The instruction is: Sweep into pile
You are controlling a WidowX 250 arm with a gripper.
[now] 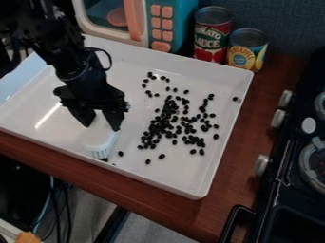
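The black gripper (101, 124) hangs over the left part of the white tray (215, 76), its two fingers shut on a white brush (95, 134). The brush's bristles point down near the tray's front wall. Small black beans (164, 122) lie right of the brush, densest around the tray's middle, with looser ones spread behind and to the right. One bean (235, 98) is by the right wall. A few lie close to the bristles, near the front wall.
Behind the tray stand a toy microwave (141, 21), a tomato sauce can (211, 35) and a pineapple can (247, 50). A black stove (292, 156) with knobs is on the right. The wooden counter (76, 168) ends in front of the tray.
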